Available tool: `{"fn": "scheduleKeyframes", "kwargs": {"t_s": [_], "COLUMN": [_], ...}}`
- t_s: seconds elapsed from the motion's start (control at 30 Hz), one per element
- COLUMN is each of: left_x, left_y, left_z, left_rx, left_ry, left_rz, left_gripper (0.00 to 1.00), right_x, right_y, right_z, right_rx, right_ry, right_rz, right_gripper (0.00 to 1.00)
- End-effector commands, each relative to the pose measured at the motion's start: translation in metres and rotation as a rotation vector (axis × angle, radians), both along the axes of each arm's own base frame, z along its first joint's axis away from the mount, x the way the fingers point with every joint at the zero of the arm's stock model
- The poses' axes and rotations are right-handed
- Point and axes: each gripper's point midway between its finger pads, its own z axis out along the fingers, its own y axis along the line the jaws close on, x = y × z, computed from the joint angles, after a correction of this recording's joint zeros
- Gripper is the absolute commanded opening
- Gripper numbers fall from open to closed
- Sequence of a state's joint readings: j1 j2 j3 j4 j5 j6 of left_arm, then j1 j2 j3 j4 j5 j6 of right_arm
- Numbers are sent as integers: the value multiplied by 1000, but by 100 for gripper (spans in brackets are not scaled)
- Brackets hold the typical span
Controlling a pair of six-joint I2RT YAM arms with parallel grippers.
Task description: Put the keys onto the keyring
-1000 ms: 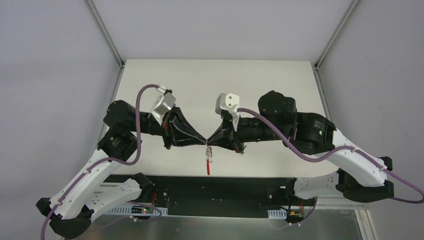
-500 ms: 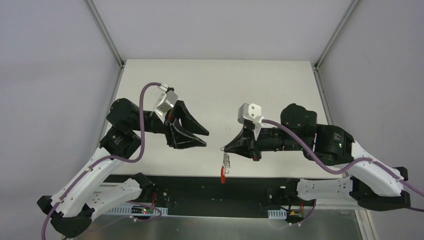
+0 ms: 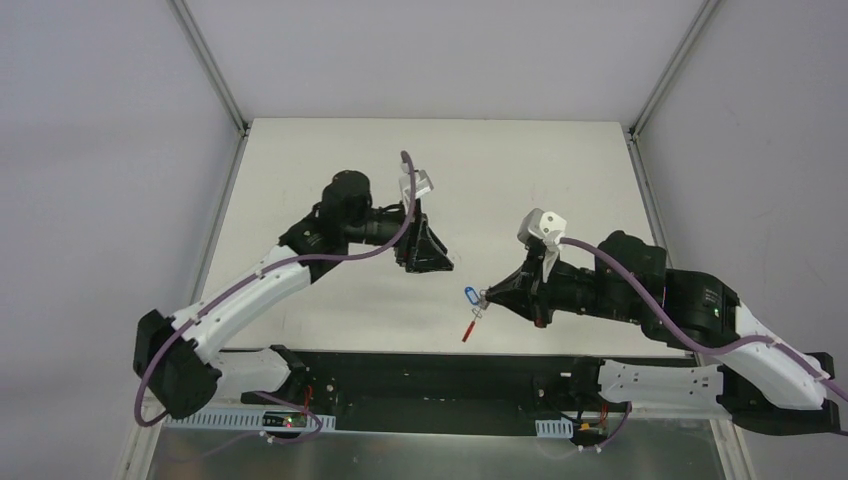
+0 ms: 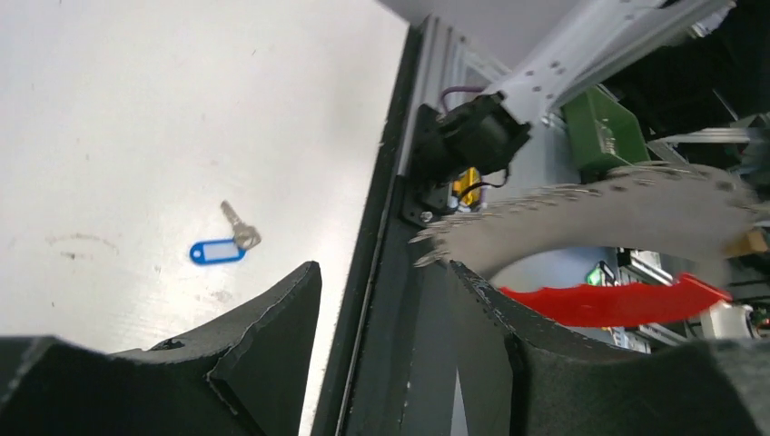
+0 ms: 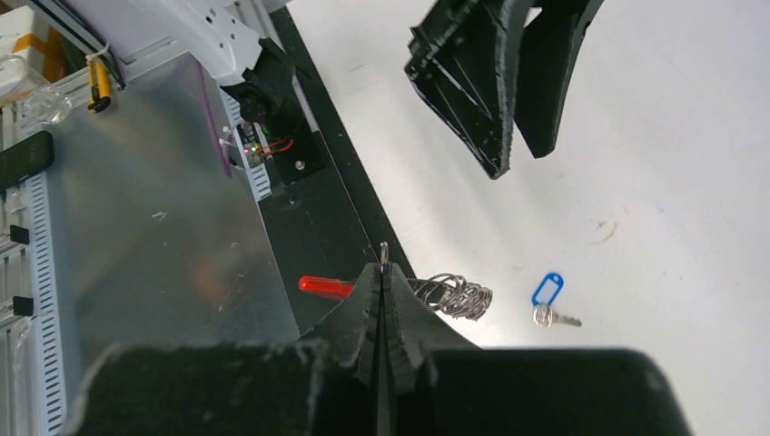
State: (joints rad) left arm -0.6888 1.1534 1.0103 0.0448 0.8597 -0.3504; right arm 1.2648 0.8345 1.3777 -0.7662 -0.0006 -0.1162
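The keys (image 5: 548,296), one small key on a blue tag (image 3: 469,295), lie loose on the white table (image 3: 330,160) near its front edge; the left wrist view also has the keys (image 4: 224,246). My right gripper (image 3: 487,297) is shut on the keyring (image 5: 454,295). One wire ring pokes out past its tips (image 5: 384,272). The other silver rings and the red strip (image 3: 468,328) hang below, just right of the blue tag. My left gripper (image 3: 436,266) hovers open and holds nothing, up and to the left of the keys. Its fingers (image 4: 272,309) point mostly to the right.
A black rail (image 3: 420,370) runs along the table's near edge, with a metal shelf and wiring (image 5: 163,218) below it. The left gripper (image 5: 499,82) hangs over the table beyond the keys in the right wrist view.
My left gripper let go of the keyring, opened and swung back and right over the table. The right gripper carried the keyring to the right. The blue-tagged key now shows on the table.
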Motion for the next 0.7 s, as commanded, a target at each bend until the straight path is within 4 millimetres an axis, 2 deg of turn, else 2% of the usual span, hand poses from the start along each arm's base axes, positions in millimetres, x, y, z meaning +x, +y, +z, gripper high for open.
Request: {"fn": "scheduleKeyframes", "kwargs": {"t_s": [0.0, 0.2, 0.37, 0.5, 0.67], "left_x": [19, 24, 25, 32, 42], "left_y": [-17, -47, -68, -87, -104], "left_z": [-48, -119, -163, -184, -196], "left_rx": [112, 261, 295, 281, 259], "left_ry": [49, 121, 168, 201, 200], "left_rz": [36, 0, -73, -126, -164], "left_gripper": [53, 53, 56, 58, 60], "right_x": [14, 20, 12, 7, 2], "right_y": [-24, -47, -56, -59, -62], "right_z": [1, 8, 10, 7, 6], "right_rx": [32, 68, 70, 70, 76], "right_ry": [28, 43, 76, 93, 108], "right_rz": [-157, -250, -241, -228, -207], "right_gripper": [0, 0, 0, 0, 0]}}
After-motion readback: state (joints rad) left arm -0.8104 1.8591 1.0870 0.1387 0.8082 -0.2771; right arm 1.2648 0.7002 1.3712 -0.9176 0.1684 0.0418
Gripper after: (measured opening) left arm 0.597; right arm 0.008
